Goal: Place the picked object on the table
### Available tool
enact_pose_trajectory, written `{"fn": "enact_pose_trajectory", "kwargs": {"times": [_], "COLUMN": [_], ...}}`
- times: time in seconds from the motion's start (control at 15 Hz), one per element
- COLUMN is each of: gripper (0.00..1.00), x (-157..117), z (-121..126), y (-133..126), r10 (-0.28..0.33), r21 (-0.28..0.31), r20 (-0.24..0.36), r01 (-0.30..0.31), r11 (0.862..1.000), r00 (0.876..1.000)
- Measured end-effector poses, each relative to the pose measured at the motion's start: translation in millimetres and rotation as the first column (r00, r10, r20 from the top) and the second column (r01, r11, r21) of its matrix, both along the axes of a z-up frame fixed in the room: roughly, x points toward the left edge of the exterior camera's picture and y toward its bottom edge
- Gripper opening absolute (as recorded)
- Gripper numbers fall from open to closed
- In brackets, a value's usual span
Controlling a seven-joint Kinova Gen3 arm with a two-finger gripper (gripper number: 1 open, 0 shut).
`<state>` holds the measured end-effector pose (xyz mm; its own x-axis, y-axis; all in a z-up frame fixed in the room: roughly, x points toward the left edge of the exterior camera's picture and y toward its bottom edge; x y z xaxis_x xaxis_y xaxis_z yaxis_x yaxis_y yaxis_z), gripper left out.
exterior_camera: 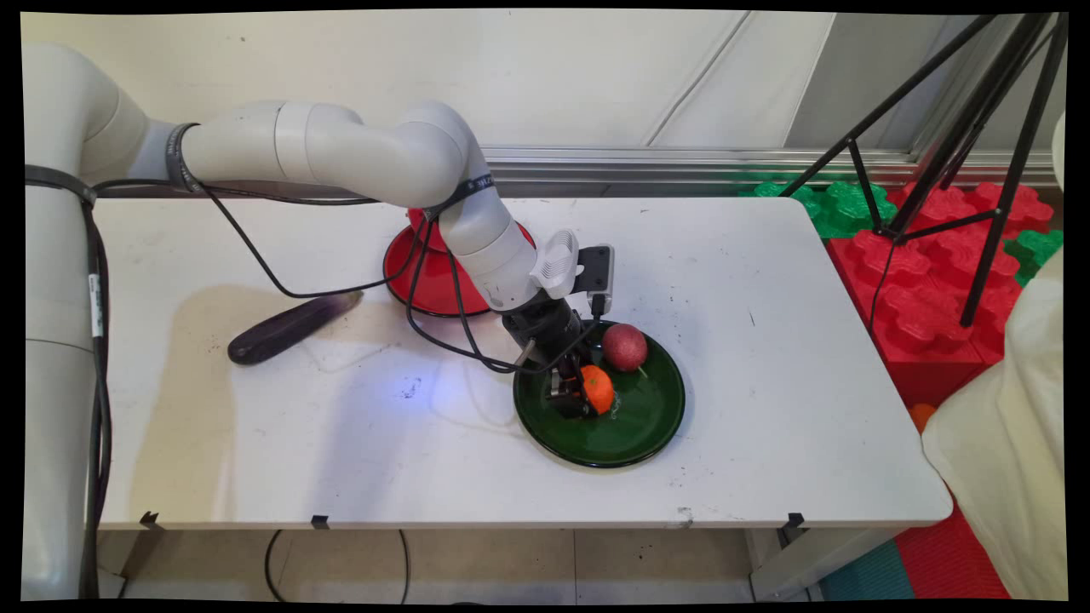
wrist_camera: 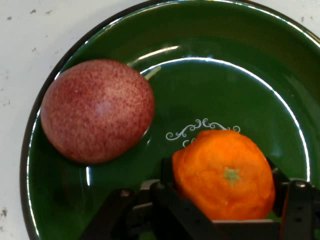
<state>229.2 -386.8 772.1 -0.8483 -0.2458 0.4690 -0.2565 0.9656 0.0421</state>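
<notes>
My pincer (wrist_camera: 223, 192) is down in the green plate (exterior_camera: 647, 426), and its two black fingers (wrist_camera: 167, 175) sit on either side of the orange fruit (wrist_camera: 223, 176), closed on it. The fruit is small and round with a little green star on top, and it looks like a mandarin. In the main view it sits low in the plate, and I cannot tell if it is touching the plate or just above it.

Just beside it, on the same plate, lies a red speckled fruit (wrist_camera: 97, 110). The two fruits are near but apart.

I think the step in hand is about this grip on the orange fruit. To do it well I should squeeze softly, because the skin looks soft and bumpy and a hard pinch could squash it. I should keep it in the middle of my fingers so it cannot roll out. I should move straight up or down, and not sideways, so I do not bump the red fruit or tip the plate.

On the white counter (exterior_camera: 766, 281), well apart from me, lie a dark purple eggplant (exterior_camera: 289, 328) and a red dish (exterior_camera: 426, 272) partly hidden behind my arm.

I can read no words anywhere. The plate has only a small white curly drawing (wrist_camera: 200, 127) in its middle, and that is no writing.
</notes>
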Motion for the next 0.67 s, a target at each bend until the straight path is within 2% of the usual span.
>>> {"fn": "enact_pose_trajectory", "kwargs": {"times": [0.67], "gripper": [0.00], "x": [6.6], "z": [9.0], "y": [3.9], "r10": [0.001], "r21": [-0.009], "r20": [0.001], "r01": [-0.001], "r11": [1.000], "r00": [1.000]}}
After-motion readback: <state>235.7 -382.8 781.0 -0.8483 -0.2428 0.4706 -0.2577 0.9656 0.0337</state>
